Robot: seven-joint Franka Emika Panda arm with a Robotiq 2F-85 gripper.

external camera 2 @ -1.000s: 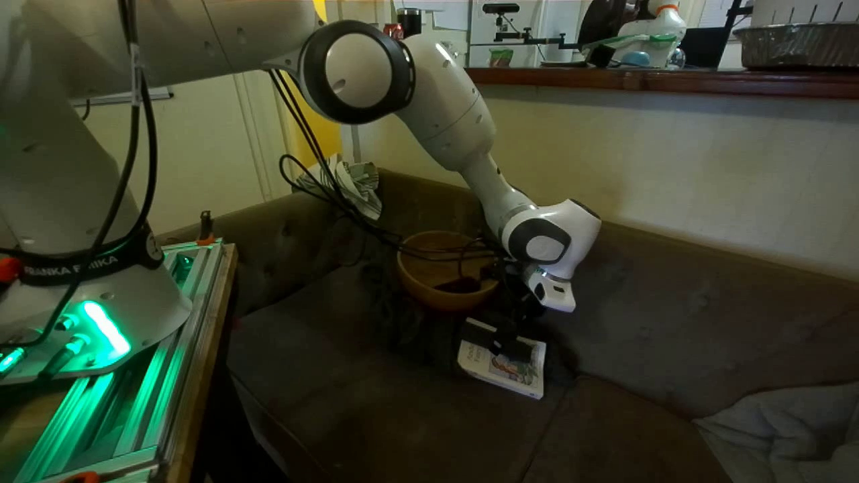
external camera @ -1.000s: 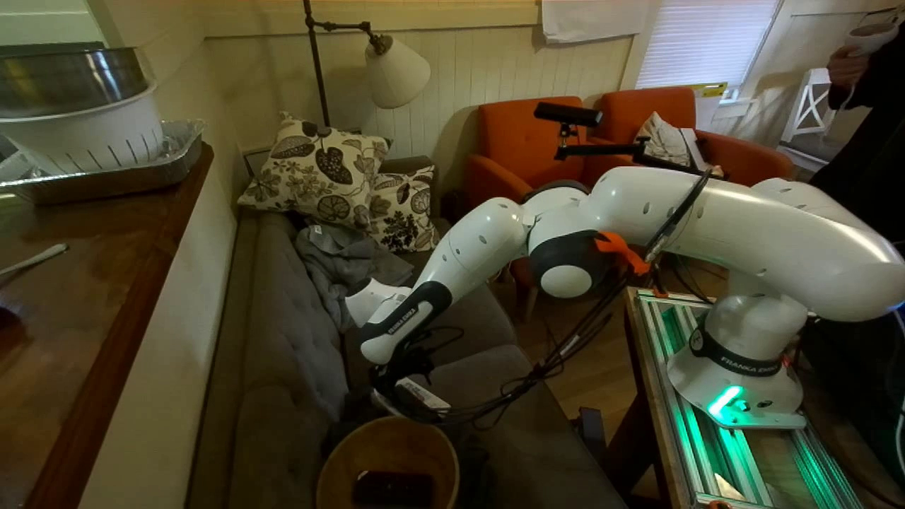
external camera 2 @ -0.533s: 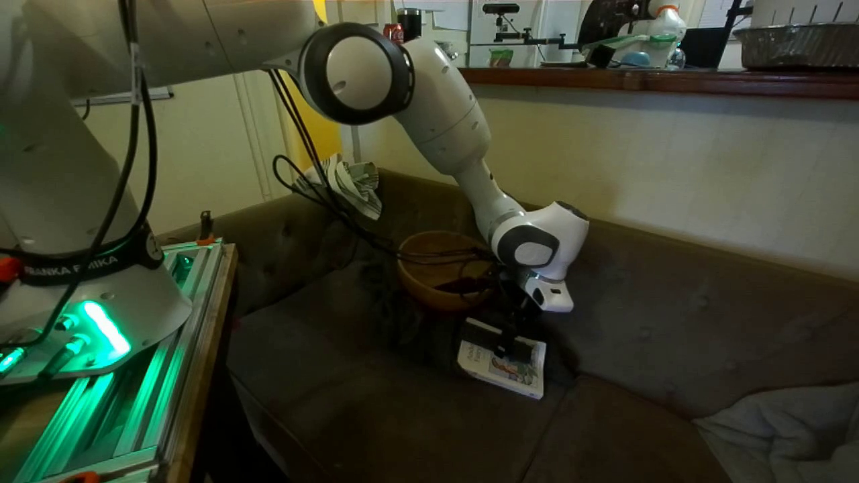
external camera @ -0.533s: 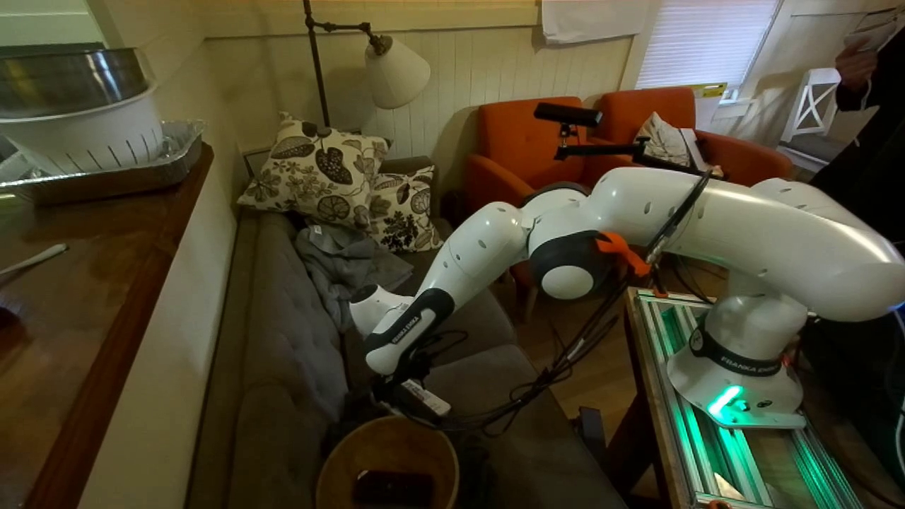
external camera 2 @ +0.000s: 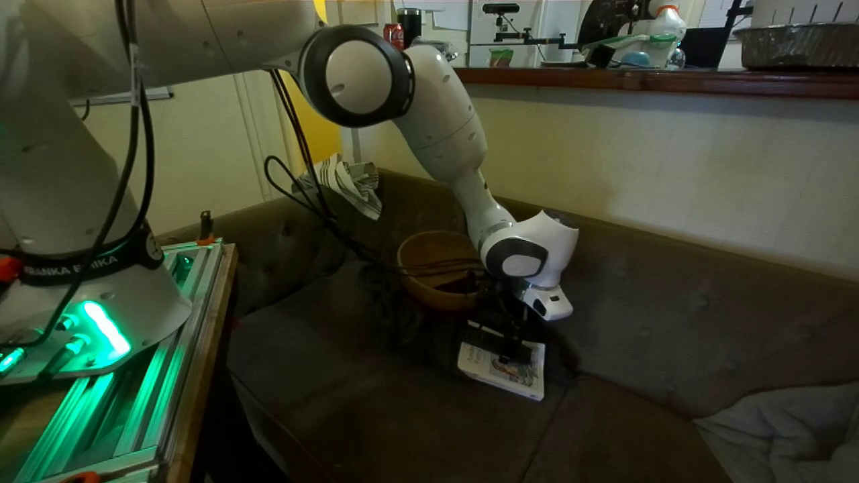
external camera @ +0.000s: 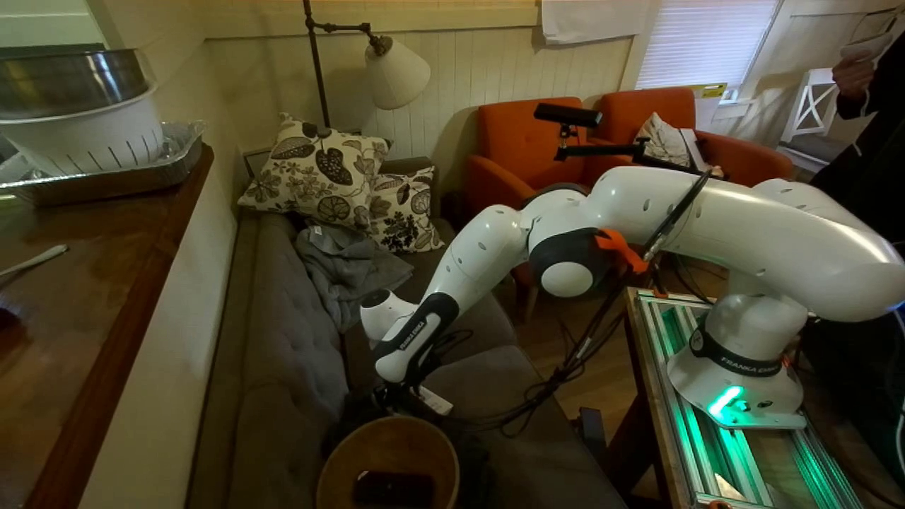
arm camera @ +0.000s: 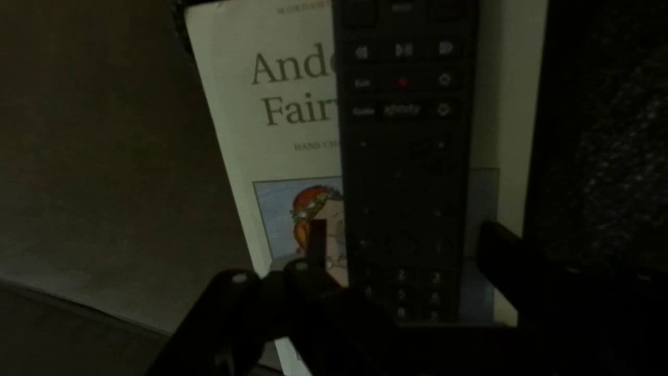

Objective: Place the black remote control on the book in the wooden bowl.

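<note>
The black remote control (arm camera: 404, 172) lies on the pale book (arm camera: 235, 94), which rests on the couch; the remote (external camera 2: 488, 342) and book (external camera 2: 500, 370) also show in an exterior view. My gripper (arm camera: 404, 240) is open, with one finger on each side of the remote's lower part and a gap on both sides. In an exterior view the gripper (external camera 2: 515, 339) is low over the book, partly hidden in shadow. The book (external camera: 435, 401) is mostly hidden behind the gripper in an exterior view. The wooden bowl (external camera: 339, 459) stands beside the book; it also shows in an exterior view (external camera 2: 419, 285).
A dark object (external camera: 392, 489) lies inside the bowl. Black cables (external camera 2: 376, 258) hang from the arm across the bowl's rim. The couch backrest (external camera 2: 671, 282) rises behind the gripper. A grey blanket (external camera: 346, 265) and patterned pillows (external camera: 318, 170) lie further along the couch.
The arm's wrist has shifted slightly toward the robot base and lower over the book, tilting a little. The cables have shifted with it. The remote, book and bowl have stayed in place.
</note>
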